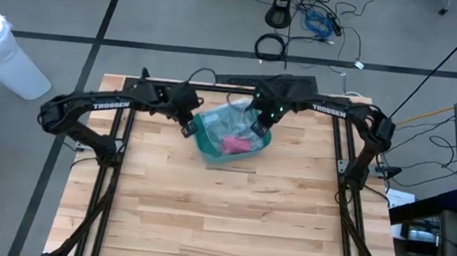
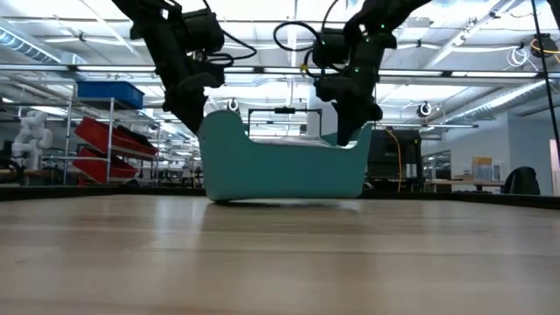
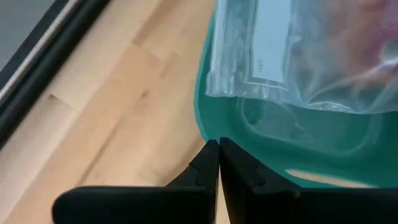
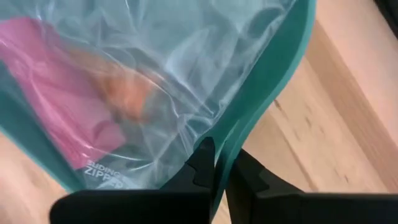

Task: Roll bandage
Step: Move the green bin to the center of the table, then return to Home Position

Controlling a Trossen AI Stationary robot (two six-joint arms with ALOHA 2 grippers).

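The bandage, seemingly the pink roll (image 4: 74, 93), is seen sealed inside a clear zipper bag (image 1: 233, 128), and the bag lies in a teal tray (image 2: 284, 166) set on the far middle part of the table (image 1: 220, 220). Nothing has yet been taken out, so the step in hand is judged to be the handling of the tray itself.

The tray's rim is pinched only by the right gripper. The left gripper (image 3: 217, 155) is closed by the rim at the tray's left end, with no teal edge caught between its fingers (image 3: 202, 171). The right gripper (image 4: 221, 165) is clamped on the rim at the opposite end, beside the bag's printed zipper strip.

In the low view a thin shadow shows under the tray, but whether it is lifted clear of the table cannot be told.

For the step to be done well, both ends should be moved together and kept level, so that the thin wall is not twisted and the slippery bag is not tipped out. The grip should be kept on the rim alone, without plastic being trapped.
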